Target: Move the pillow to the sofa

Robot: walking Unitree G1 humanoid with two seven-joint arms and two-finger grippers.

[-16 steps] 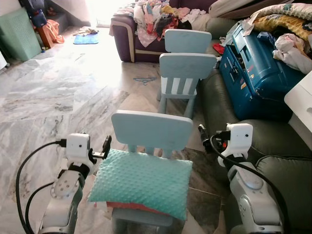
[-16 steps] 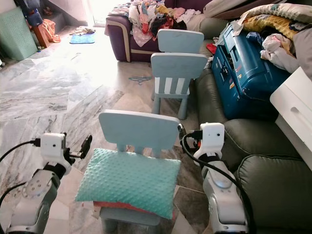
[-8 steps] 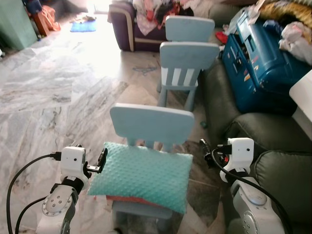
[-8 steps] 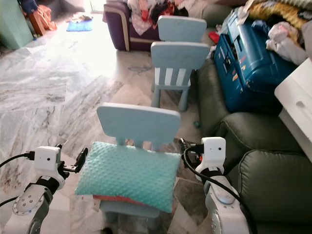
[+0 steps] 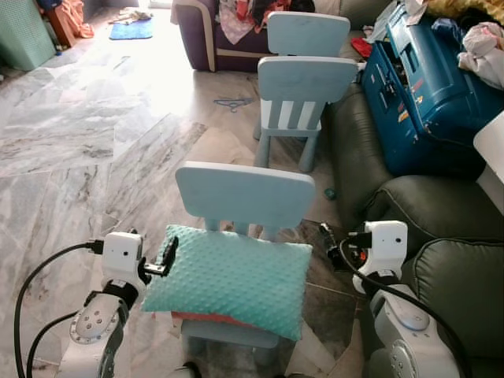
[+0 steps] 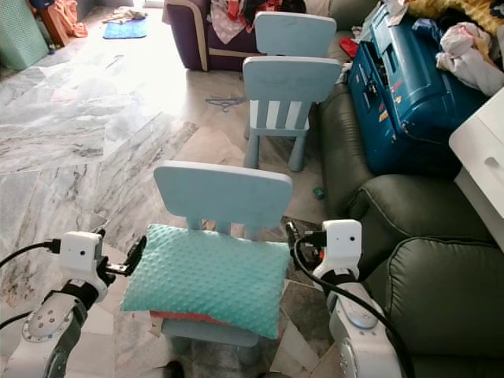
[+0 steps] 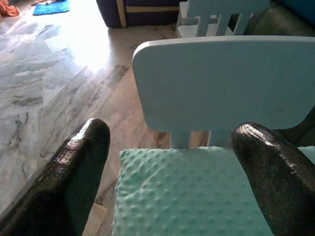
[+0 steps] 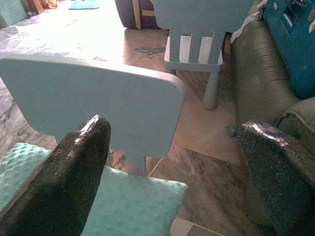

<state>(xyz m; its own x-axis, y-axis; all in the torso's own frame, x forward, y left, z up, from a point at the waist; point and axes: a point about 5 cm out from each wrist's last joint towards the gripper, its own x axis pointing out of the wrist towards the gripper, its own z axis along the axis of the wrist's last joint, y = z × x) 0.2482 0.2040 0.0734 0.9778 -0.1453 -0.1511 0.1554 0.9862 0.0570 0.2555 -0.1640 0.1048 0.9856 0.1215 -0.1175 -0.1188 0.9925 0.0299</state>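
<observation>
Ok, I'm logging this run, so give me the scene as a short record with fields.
pillow: mint, dotted pillow lying on the seat of the nearest blue chair
left gripper: left gripper open, at the pillow's left edge
right gripper: right gripper open, off the pillow's right corner
sofa: dark green sofa to the robot's right
</observation>
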